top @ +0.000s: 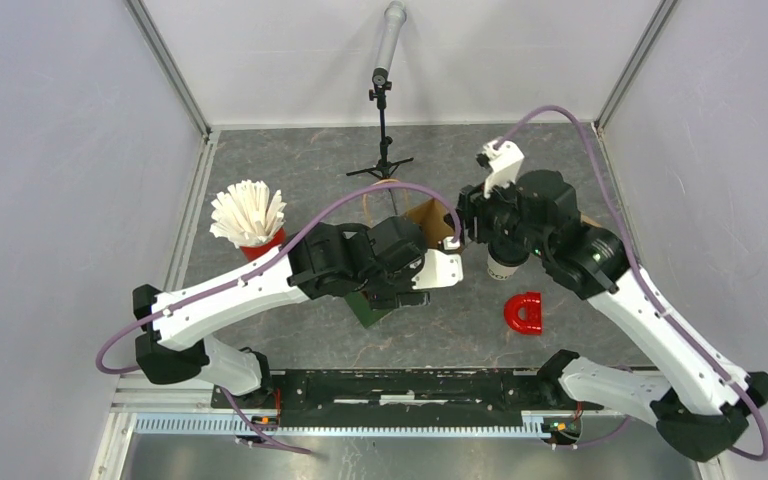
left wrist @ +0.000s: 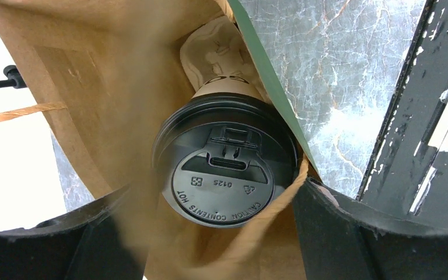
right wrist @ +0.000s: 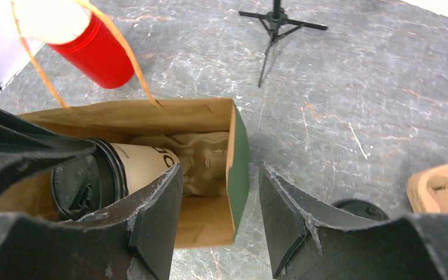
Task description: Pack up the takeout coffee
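Note:
The takeout coffee (left wrist: pixel 224 175), a cream paper cup with a black lid, sits inside the green paper bag (right wrist: pixel 239 157) on a moulded pulp insert (right wrist: pixel 204 157). Its cream side (right wrist: pixel 140 163) shows in the right wrist view. My left gripper (left wrist: pixel 216 195) is at the bag's mouth with its fingers closed on the coffee's lid, and the bag's brown rim is bent against its right finger (left wrist: pixel 338 233). My right gripper (right wrist: pixel 220 181) hangs open just above the bag's green end wall, touching nothing. From the top, both grippers (top: pixel 438 272) (top: pixel 472 232) meet over the bag (top: pixel 372 308).
A second lidded cup (top: pixel 505 262) stands on the table right of the bag, under my right wrist. A brown cardboard carrier (right wrist: pixel 443 186) lies further right. A red cup of white sticks (top: pixel 252 225), a red U-shaped piece (top: pixel 524 314) and a black tripod (top: pixel 384 120) are nearby.

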You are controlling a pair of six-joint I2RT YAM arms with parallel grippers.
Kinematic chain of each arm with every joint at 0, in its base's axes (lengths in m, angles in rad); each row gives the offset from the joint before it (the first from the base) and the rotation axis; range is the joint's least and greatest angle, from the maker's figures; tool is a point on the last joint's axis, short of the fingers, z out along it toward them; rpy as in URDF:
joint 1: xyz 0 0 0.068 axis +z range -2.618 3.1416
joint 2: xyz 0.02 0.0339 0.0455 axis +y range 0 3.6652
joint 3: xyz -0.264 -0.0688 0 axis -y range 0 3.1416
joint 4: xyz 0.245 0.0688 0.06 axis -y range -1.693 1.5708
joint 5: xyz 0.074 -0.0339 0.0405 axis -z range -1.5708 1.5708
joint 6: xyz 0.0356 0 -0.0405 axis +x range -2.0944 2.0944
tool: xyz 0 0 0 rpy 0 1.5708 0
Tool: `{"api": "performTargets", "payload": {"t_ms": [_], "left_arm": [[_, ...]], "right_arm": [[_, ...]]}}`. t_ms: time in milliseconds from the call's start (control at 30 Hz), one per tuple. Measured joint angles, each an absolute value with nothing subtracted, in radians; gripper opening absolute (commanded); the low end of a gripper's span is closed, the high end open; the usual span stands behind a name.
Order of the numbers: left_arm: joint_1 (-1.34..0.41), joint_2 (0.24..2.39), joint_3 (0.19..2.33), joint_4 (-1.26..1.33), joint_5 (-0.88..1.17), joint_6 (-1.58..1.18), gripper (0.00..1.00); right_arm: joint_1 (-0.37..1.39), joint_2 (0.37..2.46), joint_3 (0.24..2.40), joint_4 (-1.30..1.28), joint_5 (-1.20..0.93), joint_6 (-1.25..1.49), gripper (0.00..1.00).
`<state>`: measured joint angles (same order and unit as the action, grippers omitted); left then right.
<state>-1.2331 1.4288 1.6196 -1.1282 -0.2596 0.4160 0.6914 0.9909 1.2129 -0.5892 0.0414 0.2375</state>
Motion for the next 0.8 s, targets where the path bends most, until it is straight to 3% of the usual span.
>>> {"api": "performTargets", "payload": {"t_ms": [400,800], "left_arm": [[-1.239,1.413,1.589,-1.129,-0.257,0.398,0.59],[-1.240,1.397,1.584,-1.129,-0.257,0.390,0.58]], "right_arm": [[0.691,1.308,1.468,-0.733,-0.077,0.144,0.56],[0.680,1.395,1.575,-0.856,-0.095,0.059,0.52]]}}
